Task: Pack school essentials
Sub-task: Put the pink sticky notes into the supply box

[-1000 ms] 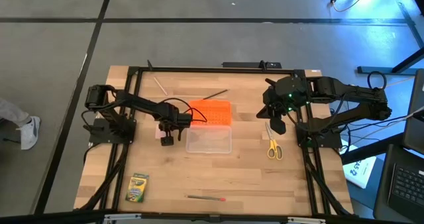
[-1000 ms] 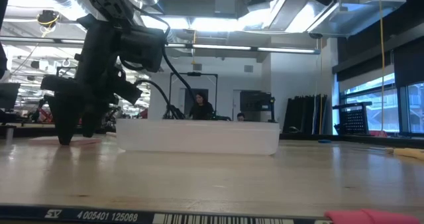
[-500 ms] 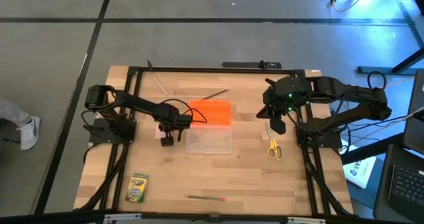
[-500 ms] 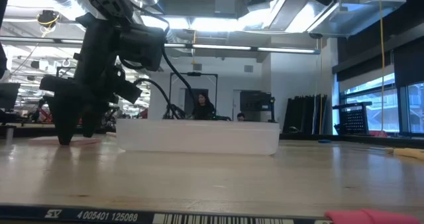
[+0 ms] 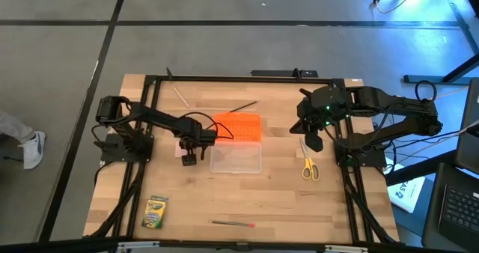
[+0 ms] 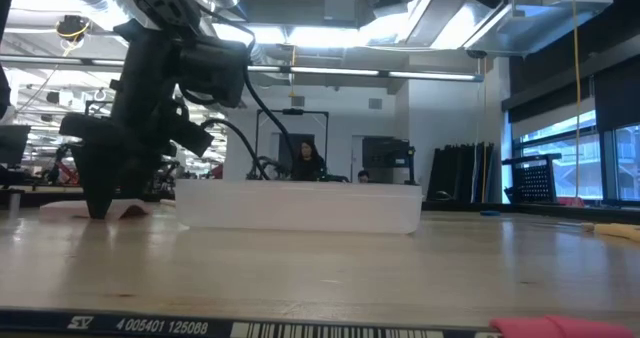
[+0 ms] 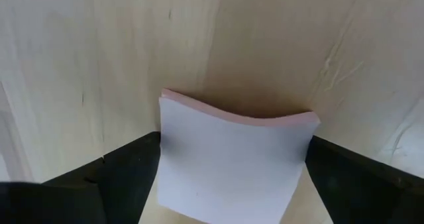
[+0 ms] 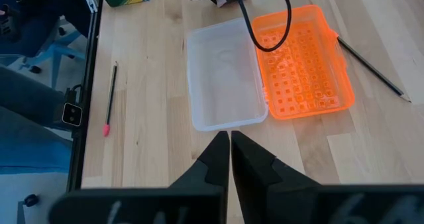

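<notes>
My left gripper [image 5: 188, 157] stands fingers-down on the table just left of the clear box, closing on the pale pink square block [image 7: 232, 171]. In the low view the left gripper [image 6: 110, 203] has its fingertips at table level. My right gripper [image 5: 310, 138] hangs shut above the far end of the yellow-handled scissors [image 5: 308, 165], touching nothing. The green-yellow crayon box [image 5: 155, 212] lies near the near left corner. The red-tipped pencil [image 5: 233, 224] lies along the near edge. A dark pencil [image 5: 243, 105] and a pale stick [image 5: 180, 96] lie toward the far edge. My left gripper pinches the pale pink block by two opposite side edges, one finger [image 7: 132, 171] on each side, coming from above and pointing down. The block's top face [image 7: 238, 128] is bowed upward between the fingers. In the low view the block [image 6: 125, 210] still sits on the table.
The clear box [image 5: 236, 157] lies open in the table's middle with its orange lid [image 5: 239, 127] flat on its far side. A tiny blue piece [image 6: 487, 214] shows beyond the box. Dark frame rails run along both side edges. People sit in the room behind.
In the low view the pink block has gone from lying flat to humped up beside the left fingers. Both arms have otherwise kept their places.
</notes>
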You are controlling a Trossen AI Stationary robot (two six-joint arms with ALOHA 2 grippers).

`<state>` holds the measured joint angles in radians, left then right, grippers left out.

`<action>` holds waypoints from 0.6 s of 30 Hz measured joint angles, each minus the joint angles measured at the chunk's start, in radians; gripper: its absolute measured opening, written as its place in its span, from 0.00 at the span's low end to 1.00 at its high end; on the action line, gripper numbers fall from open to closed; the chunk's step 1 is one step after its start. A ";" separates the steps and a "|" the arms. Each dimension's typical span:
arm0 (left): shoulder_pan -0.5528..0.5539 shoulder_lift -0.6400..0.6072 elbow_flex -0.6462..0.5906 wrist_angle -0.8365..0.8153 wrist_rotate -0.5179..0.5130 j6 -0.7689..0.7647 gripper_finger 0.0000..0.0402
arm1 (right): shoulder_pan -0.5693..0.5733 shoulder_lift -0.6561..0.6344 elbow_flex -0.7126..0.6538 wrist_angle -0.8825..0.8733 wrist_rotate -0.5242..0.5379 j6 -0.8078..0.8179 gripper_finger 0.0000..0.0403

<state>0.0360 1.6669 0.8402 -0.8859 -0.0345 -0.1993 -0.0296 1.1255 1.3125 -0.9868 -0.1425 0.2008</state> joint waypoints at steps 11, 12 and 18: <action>0.000 -0.065 0.011 0.039 -0.017 -0.031 0.85 | 0.000 0.000 0.000 0.000 0.000 0.000 0.05; 0.001 -0.080 0.012 0.032 -0.016 -0.035 0.85 | 0.000 0.000 0.000 0.000 0.000 0.000 0.05; 0.000 -0.173 0.011 -0.026 -0.005 -0.077 0.84 | 0.000 0.000 0.000 0.001 0.000 0.000 0.05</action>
<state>0.0364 1.4939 0.8516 -0.9121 -0.0391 -0.2767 -0.0298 1.1255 1.3125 -0.9855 -0.1425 0.2008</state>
